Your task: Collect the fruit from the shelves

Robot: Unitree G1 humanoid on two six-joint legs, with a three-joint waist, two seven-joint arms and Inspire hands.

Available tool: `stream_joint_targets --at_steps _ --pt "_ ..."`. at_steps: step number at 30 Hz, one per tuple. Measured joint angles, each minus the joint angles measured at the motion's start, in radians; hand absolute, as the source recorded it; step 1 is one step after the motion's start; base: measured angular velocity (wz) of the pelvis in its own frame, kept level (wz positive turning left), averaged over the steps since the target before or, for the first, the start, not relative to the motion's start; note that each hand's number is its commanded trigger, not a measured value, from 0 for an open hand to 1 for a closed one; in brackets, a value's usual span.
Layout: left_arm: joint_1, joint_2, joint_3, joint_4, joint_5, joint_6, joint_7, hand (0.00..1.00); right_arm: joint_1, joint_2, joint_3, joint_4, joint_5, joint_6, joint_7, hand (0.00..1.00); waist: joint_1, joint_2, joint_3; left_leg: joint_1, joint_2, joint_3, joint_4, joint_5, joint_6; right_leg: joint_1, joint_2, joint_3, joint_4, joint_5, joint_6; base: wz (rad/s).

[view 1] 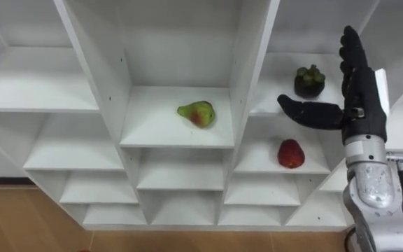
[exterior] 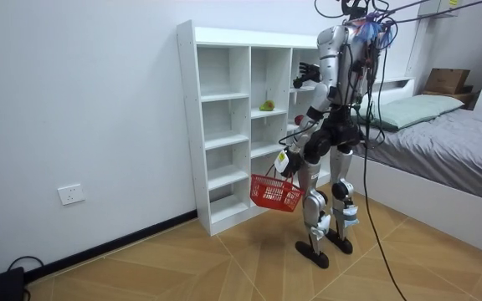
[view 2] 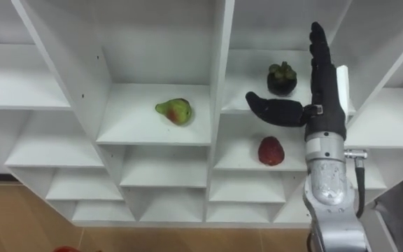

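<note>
White-walled room with a wood-pattern floor (exterior: 182, 267); the robot stands facing a white open-shelved closet (view 1: 254, 42).
- Middle column: one green-and-red pear (view 1: 196, 113).
- Right column, upper compartment: one dark purple mangosteen (view 1: 310, 80).
- Compartment below: one red rounded fruit (view 1: 290, 153).
- Right hand (view 1: 361, 105): raised before the right column, fingers straight, thumb spread, empty, just beside the mangosteen.
- Left hand (exterior: 283, 160): low, curled on the handle of a red plastic basket (exterior: 275, 192); contents indiscernible.
- Grey bed (exterior: 450, 134): behind the robot.
</note>
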Motion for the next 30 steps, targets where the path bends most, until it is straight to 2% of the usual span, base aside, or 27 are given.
stream_joint_targets --at_steps 8,14,20,24,30 --pt "-0.005 -0.001 0.002 -0.004 0.001 0.03 -0.012 1.0 -0.057 -0.005 0.003 0.091 0.013 0.024 0.004 0.0 0.004 -0.003 0.0009 -0.001 0.0 -0.001 0.001 0.0 0.0 -0.001 -0.001 -0.002 0.001 0.0 0.0 0.0" --pt "-0.016 -0.001 0.003 -0.029 0.06 0.057 -0.04 1.0 -0.085 -0.019 0.002 0.119 0.017 0.063 0.034 0.0 0.005 -0.004 -0.0004 -0.003 -0.001 -0.012 0.005 0.0 0.0 -0.001 -0.004 -0.016 0.001 0.0 0.0 0.04" --pt "-0.018 0.0 0.003 -0.039 0.065 0.063 -0.049 1.0 -0.087 -0.021 0.002 0.136 0.017 0.065 0.037 0.0 0.025 -0.007 -0.0026 -0.001 -0.001 -0.012 0.005 0.0 0.0 0.002 -0.004 -0.016 0.001 0.0 0.0 0.0" --pt "-0.017 0.0 0.003 -0.045 0.065 0.064 -0.05 1.0 -0.107 -0.026 0.002 0.209 0.016 0.066 0.034 0.0 0.028 -0.008 -0.0031 -0.002 -0.001 -0.015 0.006 0.0 0.001 0.007 -0.005 -0.017 0.0 0.0 0.0 0.01" --pt "-0.013 0.0 0.003 -0.045 0.065 0.064 -0.05 1.0 -0.108 -0.045 0.002 0.213 0.016 0.067 0.034 0.0 0.03 -0.009 -0.0024 -0.002 -0.001 -0.023 0.006 0.001 0.001 0.011 -0.005 -0.026 0.0 0.0 0.0 0.03"
